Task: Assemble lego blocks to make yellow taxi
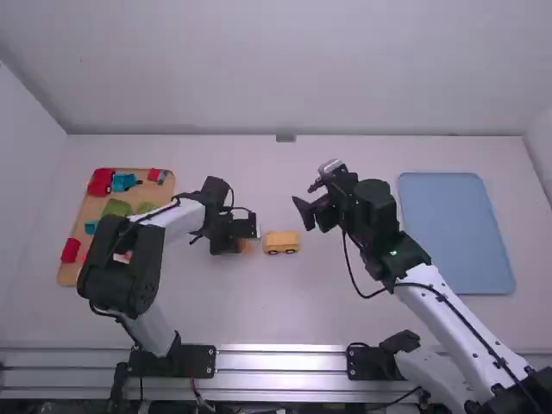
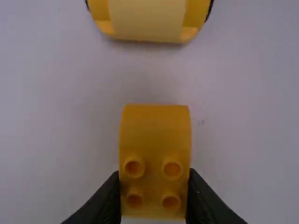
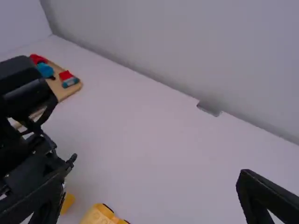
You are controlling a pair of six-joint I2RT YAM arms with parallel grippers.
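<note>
Yellow, with a rounded end and four studs: a block [image 2: 155,119], between the fingers of the left pincer [image 1: 247,238]. Pinched there at the studded end, one finger pressed to each side, with the rounded end jutting out past the fingertips towards a car [image 1: 281,241]. Cannot tell whether resting on the counter [image 1: 259,302] or held just above.

Likewise yellow, on dark wheels: the car, upright on the counter, just beside the block and the left pincer, to their right. Apart from the block, with a strip of bare counter in between.

Spread wide at the right pincer [image 1: 303,194], well clear of the counter, beyond the car and to its right. Not touching the car or block.

At the far left, partly behind the left arm, a wooden tray [image 1: 86,205] with red, blue and green pieces [image 1: 116,208]. At the right, flat on the counter, a blue mat [image 1: 457,233].
</note>
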